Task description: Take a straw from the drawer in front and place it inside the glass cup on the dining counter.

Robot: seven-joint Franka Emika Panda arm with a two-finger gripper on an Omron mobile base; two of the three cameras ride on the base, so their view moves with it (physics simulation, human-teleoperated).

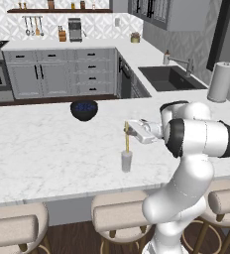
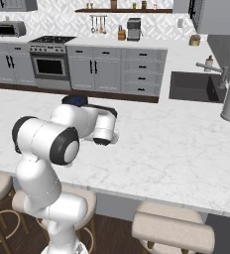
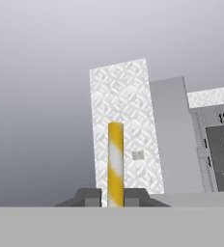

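My gripper [image 1: 128, 130] is shut on the yellow straw [image 1: 127, 138] and holds it upright over the dining counter [image 1: 47, 149]. The straw's lower end sits at the rim of the small glass cup [image 1: 126, 161], which stands directly beneath it near the counter's front edge. In the hand view the straw [image 3: 115, 161] rises between the two dark fingertips [image 3: 88, 195], with the gripper [image 3: 113, 197] closed around it near its upper end. In the right base view my own arm covers the hand, the straw and the cup above the counter [image 2: 166, 149]. Drawers are in view in the back cabinets.
A dark blue bowl [image 1: 84, 109] sits on the counter behind and left of the cup, and its edge shows past the arm [image 2: 75, 100]. Beige stools [image 1: 119, 211] line the near edge. A paper towel roll [image 1: 221, 82] and sink [image 1: 170, 78] lie far right.
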